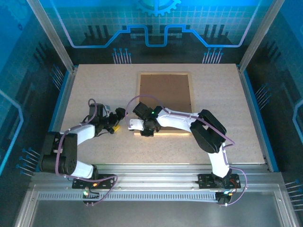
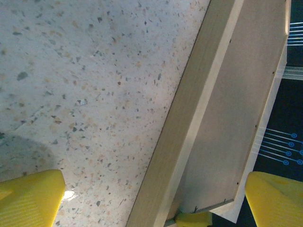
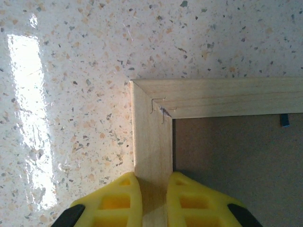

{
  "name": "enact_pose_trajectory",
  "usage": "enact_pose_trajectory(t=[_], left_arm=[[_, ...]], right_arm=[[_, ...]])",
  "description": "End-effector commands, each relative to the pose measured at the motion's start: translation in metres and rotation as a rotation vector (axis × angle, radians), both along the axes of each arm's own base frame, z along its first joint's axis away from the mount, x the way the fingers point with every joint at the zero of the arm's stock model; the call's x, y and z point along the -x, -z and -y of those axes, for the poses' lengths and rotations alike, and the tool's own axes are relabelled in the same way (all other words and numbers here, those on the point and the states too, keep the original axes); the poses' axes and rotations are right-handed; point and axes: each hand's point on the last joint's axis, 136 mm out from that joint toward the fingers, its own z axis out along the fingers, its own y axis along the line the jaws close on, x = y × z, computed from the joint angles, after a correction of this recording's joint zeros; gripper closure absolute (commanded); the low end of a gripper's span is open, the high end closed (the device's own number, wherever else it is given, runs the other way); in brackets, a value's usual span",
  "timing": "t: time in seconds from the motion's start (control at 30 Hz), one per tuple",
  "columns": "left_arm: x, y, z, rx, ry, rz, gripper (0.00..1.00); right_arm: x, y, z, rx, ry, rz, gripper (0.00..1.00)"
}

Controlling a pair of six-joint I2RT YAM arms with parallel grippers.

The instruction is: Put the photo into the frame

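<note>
The frame (image 1: 140, 94), of thin light wood, lies back-up in the middle of the table with a brown backing board (image 1: 165, 92) inside it. The photo is hidden. My right gripper (image 1: 147, 130) is shut on the frame's near rail near its near-left corner. In the right wrist view its yellow fingers (image 3: 118, 201) pinch the rail (image 3: 151, 142) from both sides, below the stapled corner joint. My left gripper (image 1: 116, 124) stands open just left of that corner. In the left wrist view, a rail (image 2: 189, 123) runs between the wide-apart jaws of the left gripper (image 2: 154, 201), untouched.
The speckled tabletop (image 1: 94, 90) spreads out on all sides of the frame. Metal posts and blue walls enclose the table. The right arm (image 1: 208, 130) reaches across the frame's near edge from the right.
</note>
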Motion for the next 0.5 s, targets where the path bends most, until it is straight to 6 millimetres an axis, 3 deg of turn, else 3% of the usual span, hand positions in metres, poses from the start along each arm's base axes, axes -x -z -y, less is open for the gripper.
enact_pose_trajectory(t=[0.0, 0.47], left_arm=[[0.009, -0.002, 0.009, 0.026, 0.018, -0.015, 0.01], [0.011, -0.004, 0.027, 0.056, 0.041, -0.015, 0.01]], right_arm=[[0.013, 0.016, 0.02, 0.066, 0.045, -0.116, 1.0], [0.001, -0.018, 0.02, -0.019, 0.089, -0.11, 1.0]])
